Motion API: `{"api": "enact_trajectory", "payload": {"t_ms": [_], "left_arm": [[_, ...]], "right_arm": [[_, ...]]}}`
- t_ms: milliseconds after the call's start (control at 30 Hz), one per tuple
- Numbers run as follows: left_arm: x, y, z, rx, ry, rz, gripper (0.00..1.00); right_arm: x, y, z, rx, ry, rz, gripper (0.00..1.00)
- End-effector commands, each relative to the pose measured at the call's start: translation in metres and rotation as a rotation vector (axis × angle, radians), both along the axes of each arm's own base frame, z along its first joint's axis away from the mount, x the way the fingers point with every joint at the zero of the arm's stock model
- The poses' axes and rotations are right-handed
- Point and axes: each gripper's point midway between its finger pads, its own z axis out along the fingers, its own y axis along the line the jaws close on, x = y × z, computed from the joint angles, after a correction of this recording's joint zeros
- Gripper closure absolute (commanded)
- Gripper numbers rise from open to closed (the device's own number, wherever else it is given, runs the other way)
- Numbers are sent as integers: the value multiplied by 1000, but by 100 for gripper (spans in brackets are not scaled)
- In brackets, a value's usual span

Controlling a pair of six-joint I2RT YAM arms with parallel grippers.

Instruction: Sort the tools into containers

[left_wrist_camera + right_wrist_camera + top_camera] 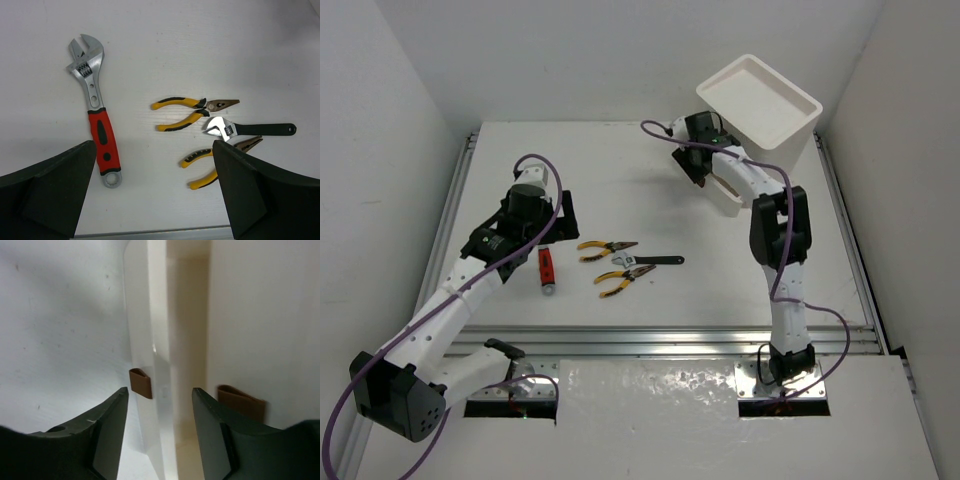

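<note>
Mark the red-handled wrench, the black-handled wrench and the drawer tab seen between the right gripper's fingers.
red-handled wrench (102, 137): left wrist view, on the red grip.
black-handled wrench (263, 130): left wrist view, on the black handle.
drawer tab (141, 383): right wrist view, on the tab's face.

Left tool (154, 150), right tool (160, 392): both spread.

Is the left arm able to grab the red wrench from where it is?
Probably yes: the left gripper hangs open over the red wrench, nothing lies on it, and the pliers sit apart to one side.
</note>
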Motion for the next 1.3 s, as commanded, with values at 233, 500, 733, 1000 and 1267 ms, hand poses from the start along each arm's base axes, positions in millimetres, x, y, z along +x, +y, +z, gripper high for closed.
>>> {"api": "enact_trajectory", "payload": {"t_ms": [233,500,733,1000,1267], "left_arm": [[7,-2,7,-13,-39,-15,0],[7,-2,6,-11,-32,-17,0],[7,-2,9,-14,-41,-18,0],[6,-2,8,-15,-39,-19,0],[6,-2,10,-13,-44,-18,0]], "right_arm": [[-1,0,-50,62,126,3,69],[-20,44,-28,315,202,58,93],[-41,77,-14,432,236,94,92],[-47,93,-18,408,235,84,88],[-59,112,28,484,173,125,36]]}}
